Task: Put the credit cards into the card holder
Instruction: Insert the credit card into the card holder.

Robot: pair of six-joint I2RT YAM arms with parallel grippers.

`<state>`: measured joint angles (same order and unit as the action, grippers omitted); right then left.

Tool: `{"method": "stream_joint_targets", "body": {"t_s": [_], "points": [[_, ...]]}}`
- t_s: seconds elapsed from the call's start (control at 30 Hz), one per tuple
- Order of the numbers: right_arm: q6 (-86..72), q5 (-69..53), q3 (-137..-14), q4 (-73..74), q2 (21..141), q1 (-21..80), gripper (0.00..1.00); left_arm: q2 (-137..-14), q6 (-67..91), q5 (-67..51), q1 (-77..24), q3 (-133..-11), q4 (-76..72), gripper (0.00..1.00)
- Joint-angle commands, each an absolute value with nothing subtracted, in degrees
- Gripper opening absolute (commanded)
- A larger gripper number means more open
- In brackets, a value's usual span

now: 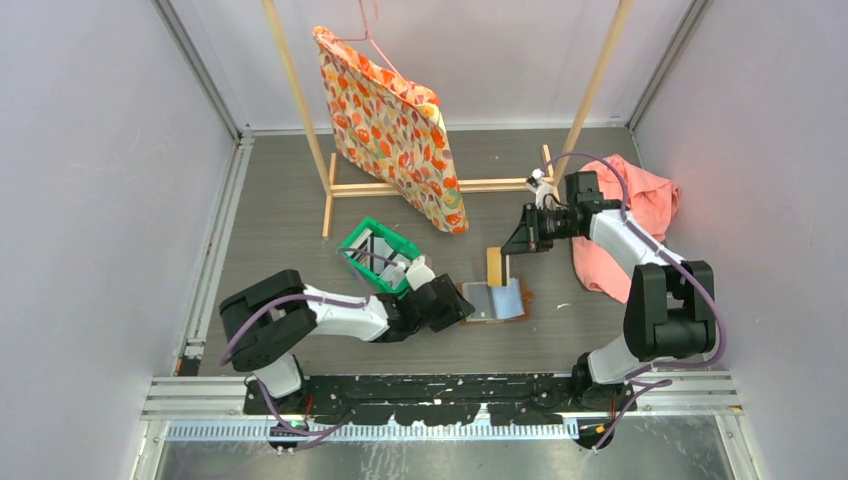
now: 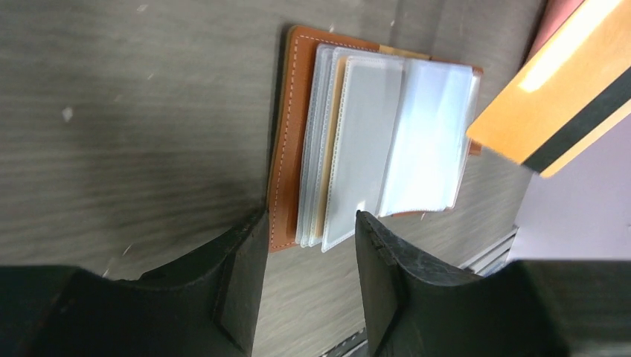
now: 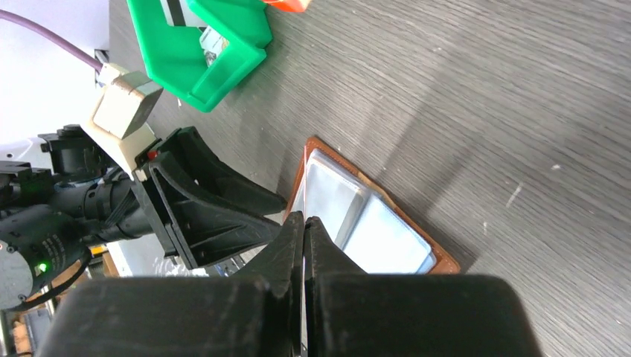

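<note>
Left arm low, reaching toward 3 o'clock, left gripper (image 1: 452,303) jaws parted, gripping nothing. Right arm folded up toward 12 o'clock. Right gripper (image 1: 520,238) points to 9 o'clock, pinched on gold card (image 2: 551,97).

The left arm (image 1: 345,318) and right arm (image 1: 620,240) are wearing white and black shells. Purple cables (image 3: 45,35) are looping along them, and the left gripper (image 2: 311,223) is looking black.
</note>
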<state>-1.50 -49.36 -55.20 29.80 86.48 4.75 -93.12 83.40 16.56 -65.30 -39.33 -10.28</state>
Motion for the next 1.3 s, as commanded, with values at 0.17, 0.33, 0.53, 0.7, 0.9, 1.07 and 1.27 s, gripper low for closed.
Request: {"method": "stream_joint_targets", "body": {"t_s": [0.17, 0.33, 0.53, 0.7, 0.9, 1.07, 1.27], "points": [[15.3, -49.4, -61.4, 45.7, 89.0, -1.3, 0.01, -102.6, 78.9, 16.4, -63.2, -44.0, -12.1, 0.48], [20.1, -46.6, -58.5, 48.6, 87.5, -4.4, 0.01, -104.3, 77.6, 13.7, -63.3, -44.1, -16.0, 0.49], [10.2, -39.2, -55.6, 38.9, 86.8, -4.4, 0.01, -106.4, 76.5, 9.7, -63.1, -42.1, -24.9, 0.52], [8.0, -35.9, -56.7, 39.6, 90.8, -4.5, 0.01, -106.6, 75.1, 8.8, -63.1, -41.5, -27.5, 0.54], [5.9, -35.2, -57.3, 38.0, 93.2, -4.0, 0.01, -107.0, 74.5, 7.6, -62.5, -41.0, -29.9, 0.55], [5.6, -33.4, -58.6, 37.6, 95.2, -2.2, 0.01, -107.7, 74.1, 5.9, -61.1, -40.5, -32.6, 0.56], [4.2, -35.5, -60.4, 35.8, 97.5, -1.7, 0.01, -107.9, 73.1, 4.1, -58.8, -40.8, -33.6, 0.56]]}}
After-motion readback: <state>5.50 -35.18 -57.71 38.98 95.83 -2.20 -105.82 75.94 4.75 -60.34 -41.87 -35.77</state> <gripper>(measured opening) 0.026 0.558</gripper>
